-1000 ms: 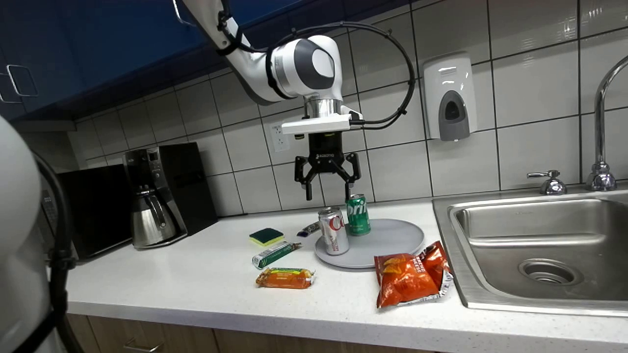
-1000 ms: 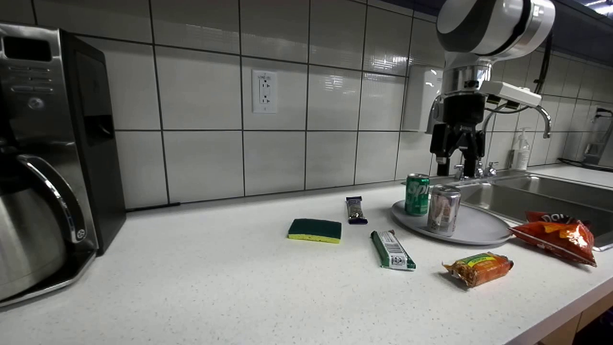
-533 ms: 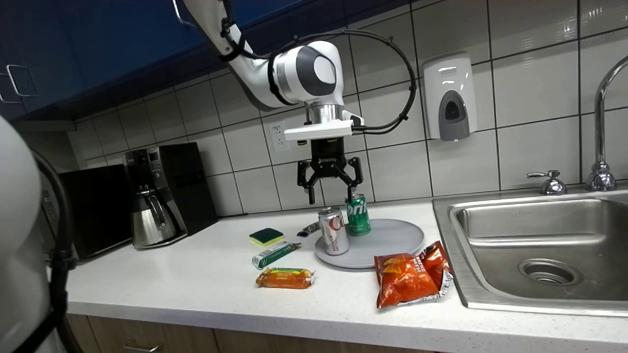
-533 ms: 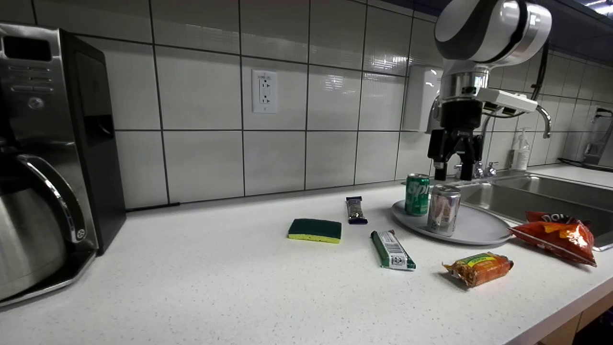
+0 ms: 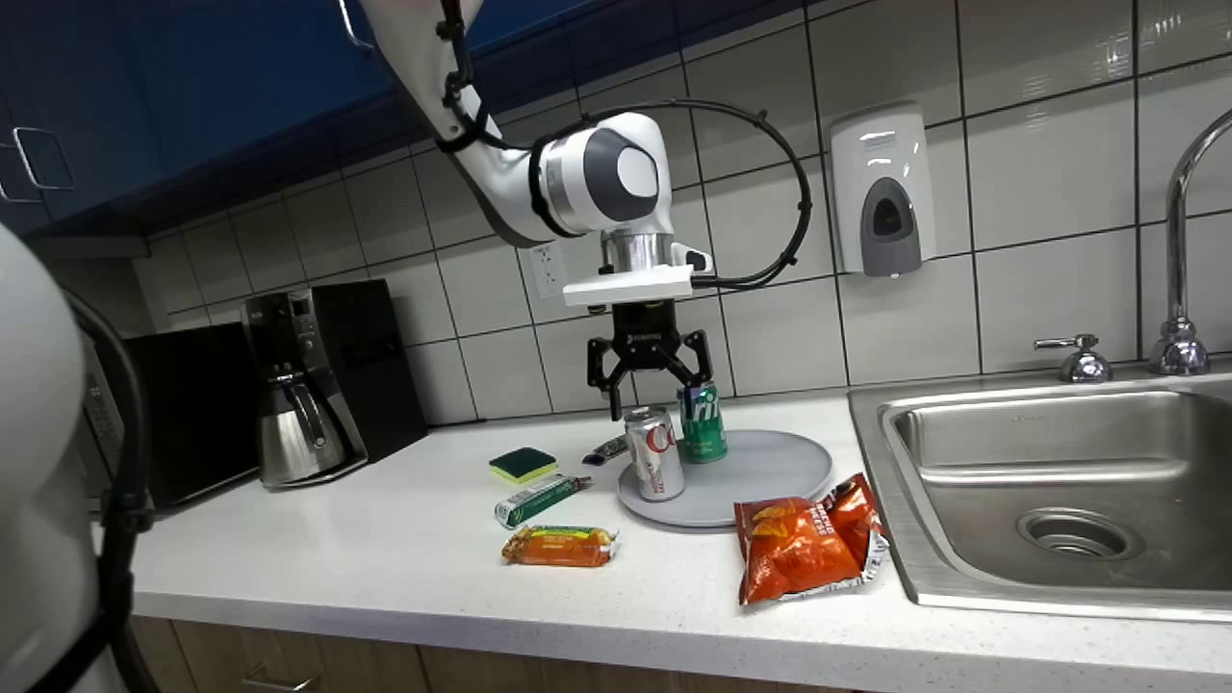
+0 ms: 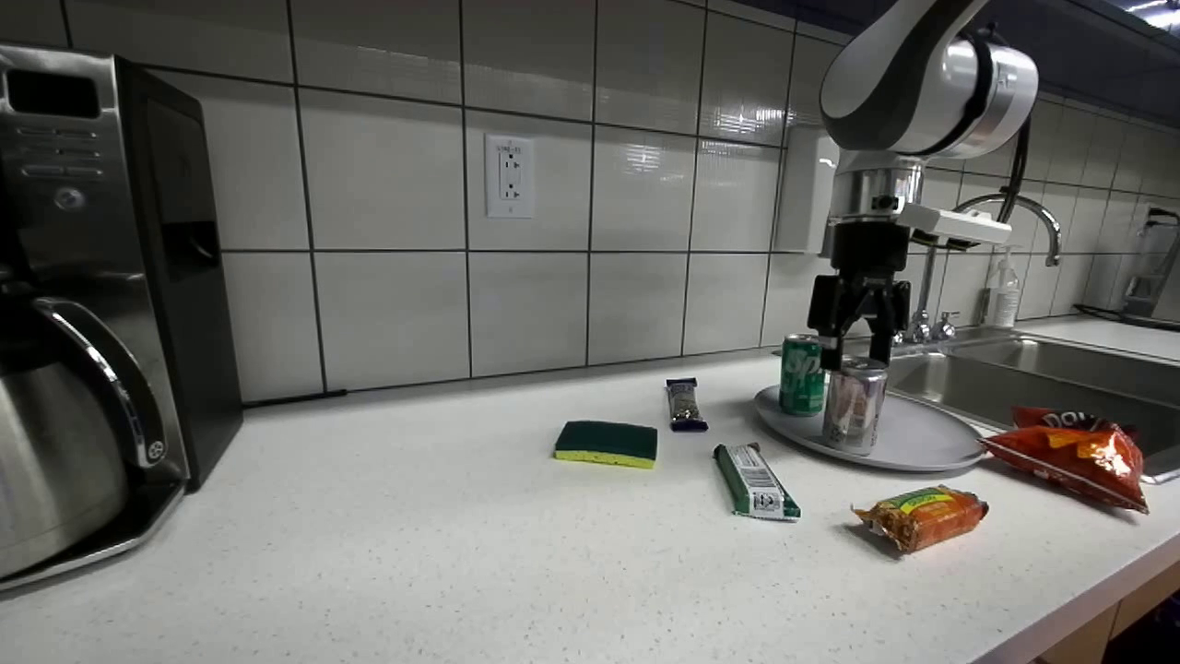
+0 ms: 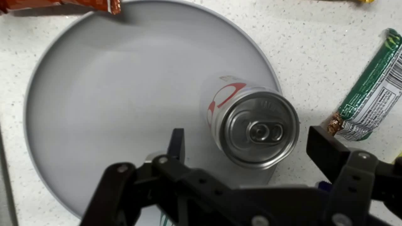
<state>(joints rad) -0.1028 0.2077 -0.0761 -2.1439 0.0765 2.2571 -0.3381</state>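
Observation:
My gripper [image 5: 652, 414] points straight down, open, just above a silver soda can [image 5: 656, 462] with red lettering. In the wrist view the can's lid [image 7: 259, 130] lies between the two fingers [image 7: 177, 144], with a gap on either side and no contact visible. This can stands upright near the rim of a round grey plate [image 7: 119, 100]. Close by on the plate stands a green Sprite can [image 6: 802, 373], also upright. In an exterior view, one fingertip overlaps the Sprite can's upper part; in the wrist view the gripper body hides nearly all of it.
An orange chip bag [image 5: 804, 544] lies against the plate's edge, beside the steel sink [image 5: 1068, 472]. On the counter are an orange snack packet [image 6: 926, 516], a green bar [image 6: 756, 481], a small dark bar [image 6: 686, 406] and a sponge [image 6: 606, 444]. A coffee maker [image 5: 327, 375] stands farther off.
The gripper has come down toward the silver can, staying open throughout, and has shifted slightly left in an exterior view. Both cans, the plate and the snacks have not moved.

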